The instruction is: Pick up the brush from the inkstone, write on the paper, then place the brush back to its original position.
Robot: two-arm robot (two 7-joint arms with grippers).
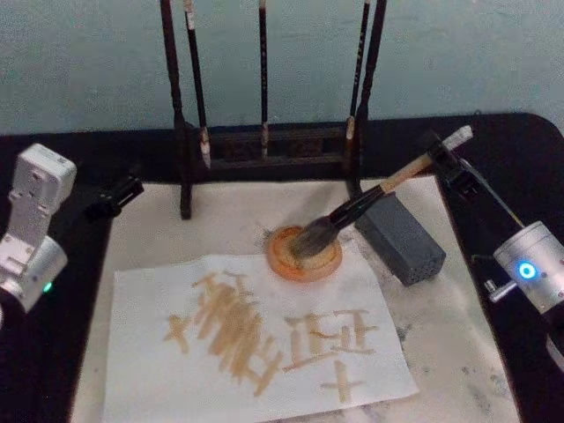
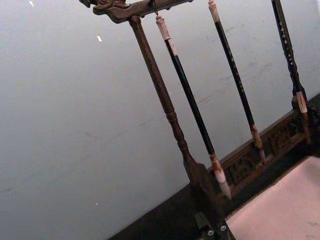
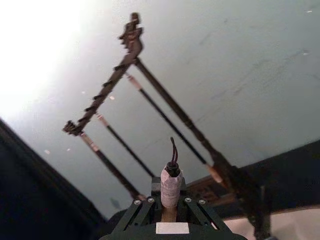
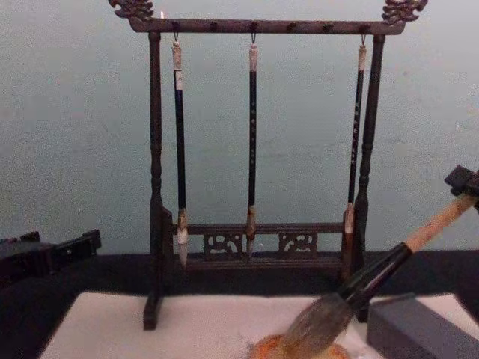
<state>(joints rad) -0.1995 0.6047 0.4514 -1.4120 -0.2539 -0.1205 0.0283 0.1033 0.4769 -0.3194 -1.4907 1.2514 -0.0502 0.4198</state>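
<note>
- pale wall behind, black desk [image 1: 520, 141] in front, and a cream felt mat [image 1: 454, 352] covering most of the desk.
- the brush [image 1: 370, 201] has its bushy head down in the inkstone [image 1: 280, 262], which sits about mid-mat, nearer the desk's far edge. its tan handle slopes up toward the far right corner.
- the right gripper [image 1: 443, 157] has its fingers pinched on the very top of the handle, where the pale wrapping is. the right wrist view shows that wrapped end poking up between them.
- the paper [image 1: 141, 361] lies just nearside of the inkstone, reaching toward the near left corner, and already carries several tan strokes.
- my read: the writing looks done and the brush is being set back in the dish.
- to do it well, let the bristles settle inside the rim and see that the handle has something to lean on before letting go. held this high, it would likely tip sideways.
- watch the grey block [image 1: 401, 238] just right of the dish and the wooden rack [image 1: 264, 145] of thin brushes [image 4: 252, 142] along the far edge. draw the arm away rightward, clear of both.
- the left gripper [image 1: 115, 196] is parked by the desk's left edge, off the mat.
</note>
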